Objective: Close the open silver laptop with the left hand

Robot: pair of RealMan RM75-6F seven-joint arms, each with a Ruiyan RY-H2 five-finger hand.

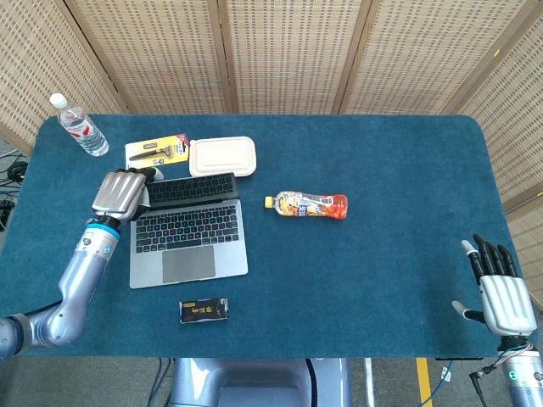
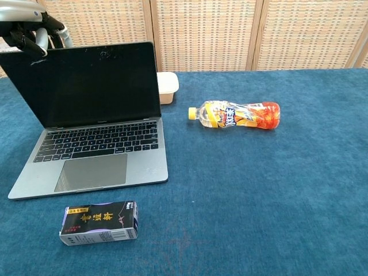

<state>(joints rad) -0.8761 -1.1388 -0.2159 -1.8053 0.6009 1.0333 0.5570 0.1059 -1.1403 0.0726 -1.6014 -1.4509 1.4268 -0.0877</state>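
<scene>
The silver laptop [image 1: 187, 237] [image 2: 92, 146] sits open at the table's left, its dark screen [image 2: 92, 83] tilted toward the keyboard. My left hand [image 1: 120, 193] [image 2: 26, 26] presses on the lid's top left corner from behind, fingers curled over the edge. In the chest view its fingers and part of the back of the hand show at the top left. My right hand [image 1: 502, 292] is held above the table's near right corner, fingers apart and holding nothing; the chest view does not show it.
Behind the laptop lie a cream lunch box [image 1: 222, 156] [image 2: 167, 86] and a yellow carded tool [image 1: 157, 150]. A water bottle [image 1: 80, 125] stands far left. An orange drink bottle [image 1: 307, 204] [image 2: 237, 114] lies mid-table. A small dark box [image 1: 204, 310] [image 2: 99, 222] sits before the laptop.
</scene>
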